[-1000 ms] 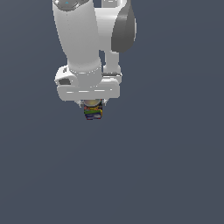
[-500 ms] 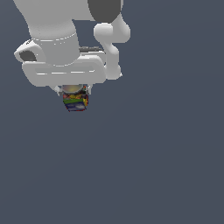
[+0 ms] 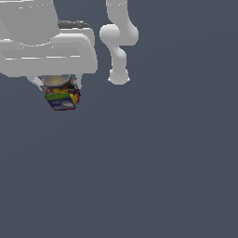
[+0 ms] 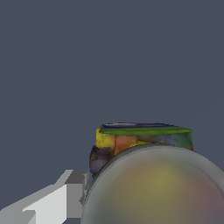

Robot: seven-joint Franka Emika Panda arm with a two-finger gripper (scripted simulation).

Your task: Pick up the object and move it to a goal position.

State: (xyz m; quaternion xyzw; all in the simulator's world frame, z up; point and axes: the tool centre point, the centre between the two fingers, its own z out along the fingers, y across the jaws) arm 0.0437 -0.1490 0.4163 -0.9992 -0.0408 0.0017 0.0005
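The object (image 3: 62, 94) is a small can with a red, yellow, green and dark-blue label and a tan, grey-rimmed top. It hangs just under my big white gripper (image 3: 58, 86) at the exterior view's upper left, held between the fingers, which show at its left and right sides. In the wrist view the can (image 4: 144, 175) fills the near field, its tan top close to the lens, and one grey finger (image 4: 72, 192) lies against its side. The gripper is shut on the can.
The arm's white links and base (image 3: 118, 76) stand behind, right of the gripper in the exterior view. A plain dark grey-blue surface (image 3: 153, 167) surrounds everything.
The gripper with the can has moved toward the exterior view's left and closer to the camera, so both look larger now. The can stays held.
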